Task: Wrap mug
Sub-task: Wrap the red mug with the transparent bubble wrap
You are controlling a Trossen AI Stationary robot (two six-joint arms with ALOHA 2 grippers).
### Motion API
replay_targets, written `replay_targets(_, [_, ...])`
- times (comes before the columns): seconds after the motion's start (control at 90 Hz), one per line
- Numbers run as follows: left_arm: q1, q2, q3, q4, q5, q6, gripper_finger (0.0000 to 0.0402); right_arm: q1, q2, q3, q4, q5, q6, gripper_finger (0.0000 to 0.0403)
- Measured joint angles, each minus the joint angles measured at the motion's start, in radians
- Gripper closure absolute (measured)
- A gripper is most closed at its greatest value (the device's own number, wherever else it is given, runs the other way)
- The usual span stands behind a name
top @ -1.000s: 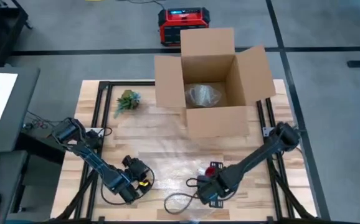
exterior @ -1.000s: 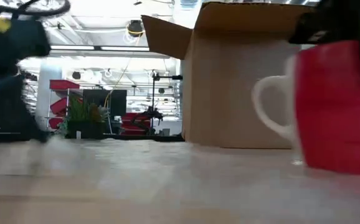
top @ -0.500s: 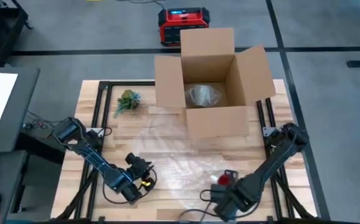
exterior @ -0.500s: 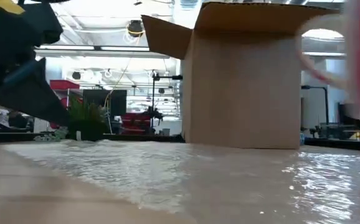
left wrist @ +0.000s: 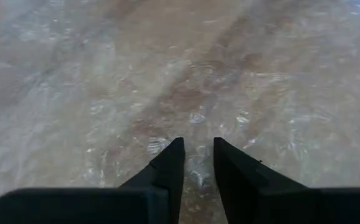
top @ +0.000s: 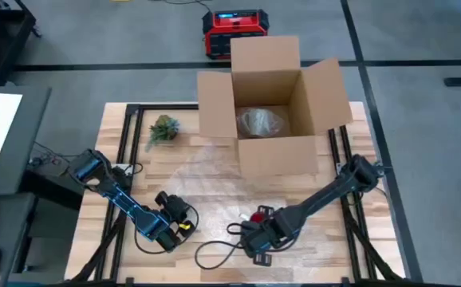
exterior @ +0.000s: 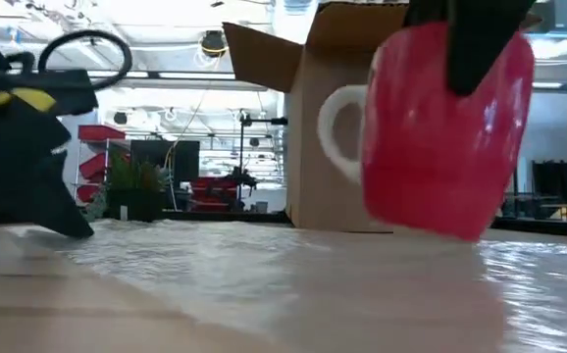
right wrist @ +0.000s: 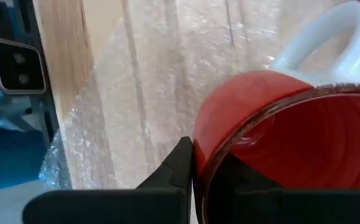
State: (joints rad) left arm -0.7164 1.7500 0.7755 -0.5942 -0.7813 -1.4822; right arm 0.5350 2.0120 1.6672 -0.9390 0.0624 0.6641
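Low view: right gripper (exterior: 475,39) pinches red mug (exterior: 440,137) above bubble wrap (exterior: 264,265) covering wooden table (top: 119,151).

The surface (top: 135,163) is a pale wooden top made of planks, set on a dark frame. A clear sheet of bubble wrap (top: 214,187) lies spread flat across its middle and near part, and its crinkled, glossy texture fills the left wrist view (left wrist: 186,93). At the far edge an open cardboard box (top: 274,108) stands on the wood with its flaps raised and a bundle of clear wrap inside, and a small green plant (top: 163,127) sits just beside it, toward the far left corner.
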Motion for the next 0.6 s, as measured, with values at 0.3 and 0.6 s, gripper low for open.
replay_targets(0.3, [0.081,0.000,0.008,-0.233,-0.004,-0.043,0.0336,-0.032,0.023,0.002,0.063,-0.022,-0.013,0.0375])
replay_targets(0.6, [0.018,-0.023,0.173,-0.420,0.031,-0.034,0.0336,-0.038,0.023,0.002,0.147,-0.001,-0.076,0.0307])
